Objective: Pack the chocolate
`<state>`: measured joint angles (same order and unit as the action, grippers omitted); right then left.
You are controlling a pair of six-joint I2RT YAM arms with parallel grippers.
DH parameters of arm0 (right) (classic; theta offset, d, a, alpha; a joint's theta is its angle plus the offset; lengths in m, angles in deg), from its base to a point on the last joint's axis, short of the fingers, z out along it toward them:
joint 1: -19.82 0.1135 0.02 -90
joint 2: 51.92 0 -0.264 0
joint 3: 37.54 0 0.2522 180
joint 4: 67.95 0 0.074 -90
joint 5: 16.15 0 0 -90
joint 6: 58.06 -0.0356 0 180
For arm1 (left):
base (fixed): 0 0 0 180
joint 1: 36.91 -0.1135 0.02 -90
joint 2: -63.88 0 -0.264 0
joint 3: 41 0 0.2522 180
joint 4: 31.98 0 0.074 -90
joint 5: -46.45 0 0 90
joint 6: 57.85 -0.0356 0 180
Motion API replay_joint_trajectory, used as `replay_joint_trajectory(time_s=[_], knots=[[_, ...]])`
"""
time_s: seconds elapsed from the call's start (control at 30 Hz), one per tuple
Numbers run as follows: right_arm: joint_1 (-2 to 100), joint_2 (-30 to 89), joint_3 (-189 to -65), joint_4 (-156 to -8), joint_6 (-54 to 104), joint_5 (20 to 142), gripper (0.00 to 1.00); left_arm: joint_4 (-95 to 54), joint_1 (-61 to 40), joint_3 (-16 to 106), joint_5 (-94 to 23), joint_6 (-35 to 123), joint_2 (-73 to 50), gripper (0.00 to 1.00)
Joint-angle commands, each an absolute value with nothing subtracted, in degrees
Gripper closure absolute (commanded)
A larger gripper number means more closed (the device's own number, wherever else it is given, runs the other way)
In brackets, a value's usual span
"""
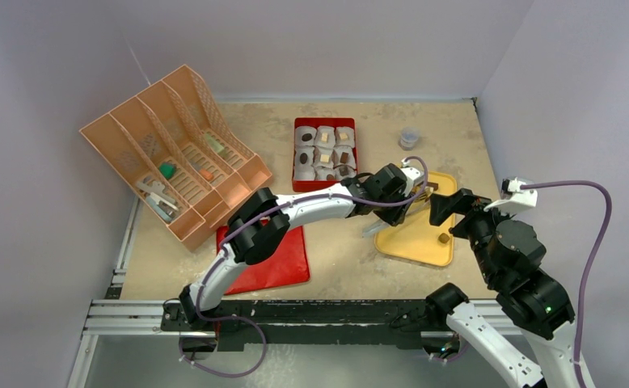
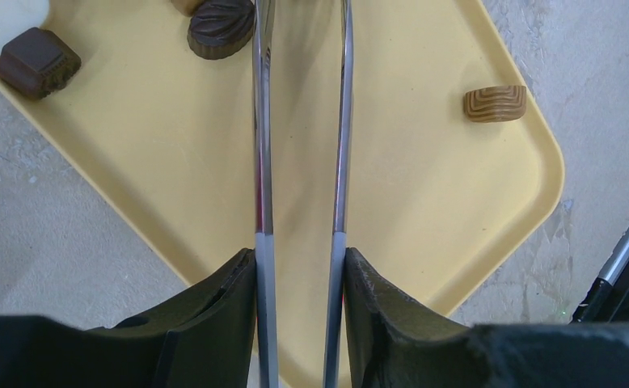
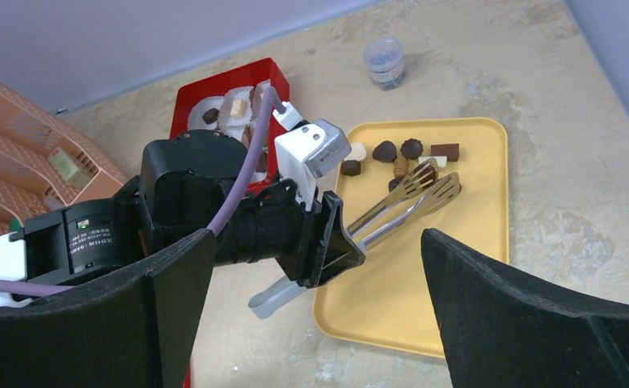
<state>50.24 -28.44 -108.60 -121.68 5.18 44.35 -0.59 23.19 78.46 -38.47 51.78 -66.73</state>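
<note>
Several pieces of chocolate (image 3: 384,150) lie at the far end of the yellow tray (image 3: 473,267), and a tan striped one (image 2: 496,103) lies alone nearer the front. My left gripper (image 2: 299,267) is shut on a pair of metal tongs (image 2: 263,121). The tongs' arms stand apart and their scalloped tips (image 3: 424,182) hang just beside the far cluster. A red box (image 1: 297,153) behind the tray holds white paper cups, some with chocolate in them. My right gripper (image 3: 315,242) stands open by the tray's right side, holding nothing.
A small grey jar (image 1: 409,139) stands at the back right. An orange file rack (image 1: 174,149) fills the back left. A red lid (image 1: 275,259) lies flat near the front edge, under the left arm. The two arms are close together over the tray.
</note>
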Motion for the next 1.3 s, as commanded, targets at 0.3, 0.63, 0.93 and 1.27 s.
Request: replay_joint_trajectory(time_s=[0.3,0.63,0.93,1.27], knots=[[50.3,-28.1,-108.8,-119.4,5.9,42.3,0.01,-3.8,24.5,78.7,-39.3,50.4,-63.3,0.73],[50.3,-28.0,-108.6,-119.2,5.5,42.7,0.01,-6.5,25.0,71.4,-39.6,52.5,-57.1,0.77],[50.3,-28.0,-108.5,-119.2,4.9,43.3,0.01,-8.4,25.0,64.8,-41.1,55.5,-51.3,0.78],[50.2,-28.1,-108.2,-119.4,4.8,43.5,0.01,-6.3,25.0,61.1,-45.3,58.5,-45.7,0.78]])
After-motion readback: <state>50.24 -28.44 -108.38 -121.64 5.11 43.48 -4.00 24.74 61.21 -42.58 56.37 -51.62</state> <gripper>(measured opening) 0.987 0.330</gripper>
